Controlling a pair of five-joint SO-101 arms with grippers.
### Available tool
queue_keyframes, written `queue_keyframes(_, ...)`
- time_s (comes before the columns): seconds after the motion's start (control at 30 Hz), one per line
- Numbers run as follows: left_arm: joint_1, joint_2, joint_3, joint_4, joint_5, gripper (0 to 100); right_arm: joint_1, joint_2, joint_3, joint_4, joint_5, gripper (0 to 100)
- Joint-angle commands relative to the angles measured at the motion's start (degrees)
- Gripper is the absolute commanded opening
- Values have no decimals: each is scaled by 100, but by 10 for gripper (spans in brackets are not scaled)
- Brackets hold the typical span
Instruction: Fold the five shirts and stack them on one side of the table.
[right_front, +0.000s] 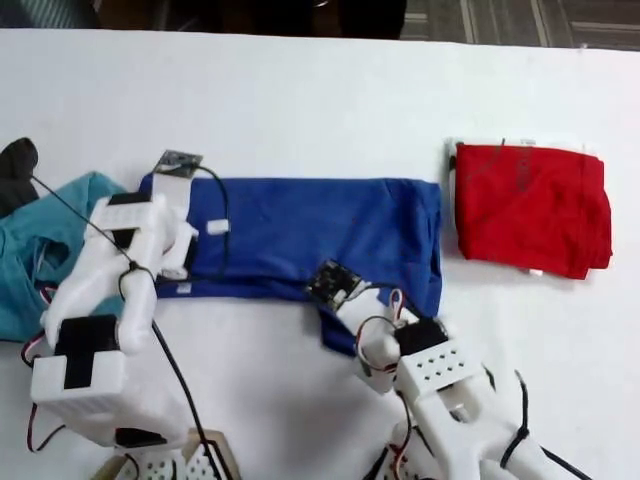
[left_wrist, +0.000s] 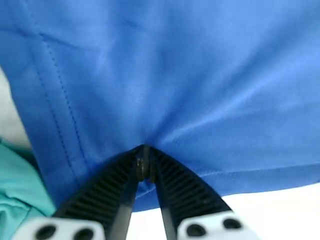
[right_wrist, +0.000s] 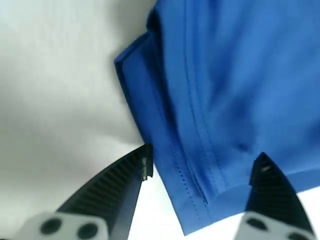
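So the blue shirt (right_front: 310, 235) is laid out long across the middle of the white tabletop (right_front: 300, 100), looks folded over on itself lengthwise. The left hand (left_wrist: 144, 162) is pinched fully closed on a bit of its fabric close to the near edge at the left end. From above you can't really see that grip, since the left arm (right_front: 120, 260) sits right on top of it.

The right hand (right_wrist: 204, 165) is wide open and holding nothing. Its two fingers (right_wrist: 135, 175) sit either side of a hemmed corner of the blue shirt at the near edge, not touching as far as I can tell.

The red shirt (right_front: 530, 208) is folded up over on the right side, just beside the blue one but apart from it. The teal shirt (right_front: 40, 260) is bunched at the left, partly under the arm and cut off by the frame. There's also a dark thing (right_front: 15, 170) at the left edge, too cropped to tell what it is.
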Motion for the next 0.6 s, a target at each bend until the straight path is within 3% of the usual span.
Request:
queue_keyframes(0.0, -105, 26, 4, -70, 26, 27, 57, 207, -26, -207, 185, 312)
queue_keyframes(0.37, -105, 35, 4, -62, 26, 27, 40, 2466, -1160, -92, 343, 307)
queue_keyframes(0.43, -105, 35, 4, -62, 26, 27, 57, 2791, -1336, -66, 352, 246)
queue_keyframes(0.53, -105, 35, 4, -53, 26, 27, 66, 3143, -1609, 4, 325, 27)
queue_keyframes(0.57, -105, 35, 4, -53, 26, 27, 66, 3204, -1688, 31, 316, 6)
